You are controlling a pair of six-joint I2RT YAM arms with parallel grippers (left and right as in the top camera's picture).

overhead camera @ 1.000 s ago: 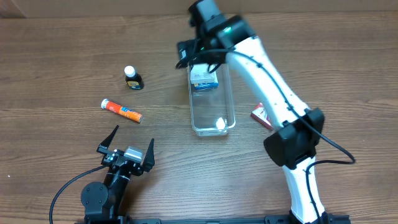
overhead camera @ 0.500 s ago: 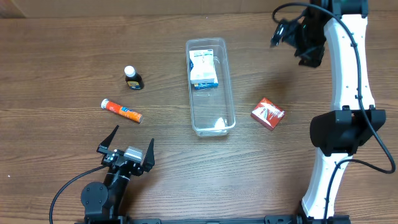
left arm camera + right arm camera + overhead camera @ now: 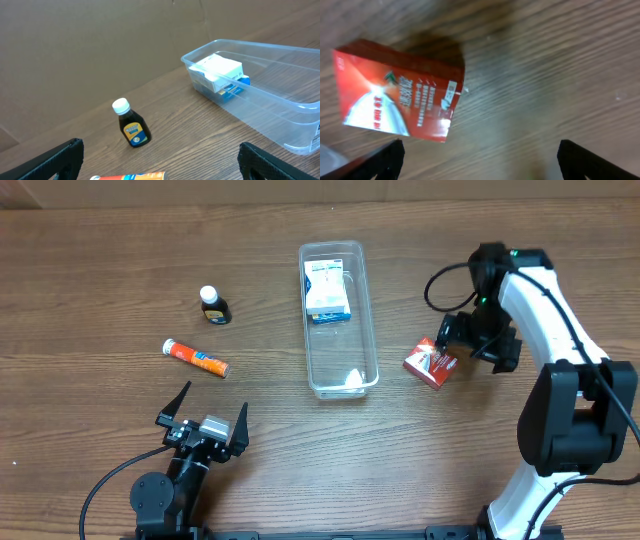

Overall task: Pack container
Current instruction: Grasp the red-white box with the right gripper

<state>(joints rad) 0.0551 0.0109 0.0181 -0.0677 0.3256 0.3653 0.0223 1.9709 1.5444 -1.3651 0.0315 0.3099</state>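
The clear plastic container (image 3: 365,330) lies lengthwise mid-table, with a white and blue box (image 3: 326,292) at its far end and a small white item (image 3: 353,377) at its near end. It also shows in the left wrist view (image 3: 295,140). A red box (image 3: 428,364) lies right of it, and fills the upper left of the right wrist view (image 3: 395,95). My right gripper (image 3: 478,340) is open and empty, just right of the red box. My left gripper (image 3: 203,412) is open and empty at the table's front left.
A small dark bottle with a white cap (image 3: 213,306) stands left of the container, also in the left wrist view (image 3: 131,125). An orange tube (image 3: 196,359) lies in front of the bottle.
My right arm has swung from over the container's far end out to the right, then down to the red box. The white and blue box stays in the container.
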